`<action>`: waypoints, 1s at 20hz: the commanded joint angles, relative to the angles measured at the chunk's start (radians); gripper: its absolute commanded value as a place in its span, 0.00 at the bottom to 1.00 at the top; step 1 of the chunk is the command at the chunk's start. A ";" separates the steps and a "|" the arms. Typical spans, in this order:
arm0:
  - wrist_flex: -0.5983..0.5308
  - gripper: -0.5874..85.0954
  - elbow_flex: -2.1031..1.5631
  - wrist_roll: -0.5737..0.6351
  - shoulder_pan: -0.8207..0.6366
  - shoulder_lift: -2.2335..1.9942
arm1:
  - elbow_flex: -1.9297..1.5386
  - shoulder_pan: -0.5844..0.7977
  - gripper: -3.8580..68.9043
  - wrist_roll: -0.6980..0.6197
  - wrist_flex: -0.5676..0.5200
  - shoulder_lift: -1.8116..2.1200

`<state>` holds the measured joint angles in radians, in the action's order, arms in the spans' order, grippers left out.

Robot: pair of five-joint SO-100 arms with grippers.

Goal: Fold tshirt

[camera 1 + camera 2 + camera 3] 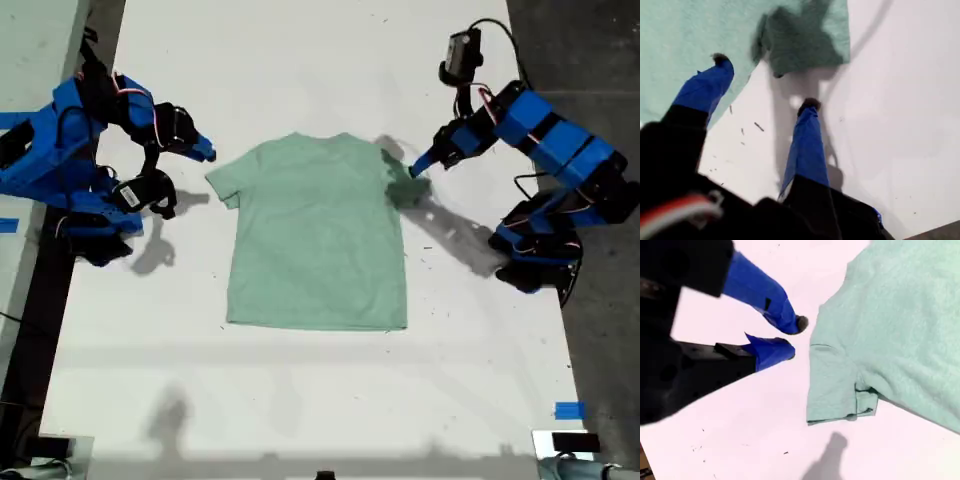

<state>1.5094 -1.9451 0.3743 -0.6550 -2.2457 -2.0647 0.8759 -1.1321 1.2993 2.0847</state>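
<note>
Tshirt [316,235] lies flat on white table [300,400] | my first gripper [765,82] jaws wide, empty, over sleeve | my second gripper [796,338] jaws narrowly parted, empty, beside other sleeve.

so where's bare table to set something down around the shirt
Widest bare table lies below the tshirt hem in the exterior view, with more above the collar. Crowded beside both sleeves: my first gripper and my second gripper sit there.

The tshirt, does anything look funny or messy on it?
Mostly no: the tshirt lies flat on the white table. One sleeve, near my second gripper, has its hem corner flipped over. The other sleeve, by my first gripper, lies in dark shadow, so its shape is hard to judge.
</note>
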 commanded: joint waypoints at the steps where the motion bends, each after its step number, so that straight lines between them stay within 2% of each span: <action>1: -0.034 0.06 0.000 0.011 -0.002 0.011 | -0.100 0.054 0.46 -0.043 -0.190 -0.026; 4: -0.055 0.06 -0.008 0.011 0.009 0.025 | -0.158 0.100 0.47 -0.064 -0.342 -0.175; 6: -0.061 0.06 -0.014 0.008 0.014 0.031 | -0.109 0.104 0.48 -0.064 -0.382 -0.330; 10: -0.074 0.06 -0.031 0.005 0.015 0.032 | 0.049 0.126 0.46 -0.083 -0.301 -0.531; 11: -0.077 0.06 -0.037 0.003 0.015 0.032 | 0.060 0.129 0.41 -0.091 -0.299 -0.538; 13: -0.084 0.06 -0.046 0.003 0.017 0.032 | 0.077 0.135 0.15 -0.084 -0.299 -0.552; 15: -0.087 0.06 -0.049 0.000 0.021 0.032 | 0.089 0.137 0.05 -0.083 -0.290 -0.557; 20: -0.089 0.06 -0.060 -0.012 0.037 0.026 | 0.137 0.124 0.04 -0.071 -0.196 -0.537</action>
<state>1.4358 -2.0110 0.3743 -0.6397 -2.2135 -1.9865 0.9971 -1.2118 1.0569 1.5048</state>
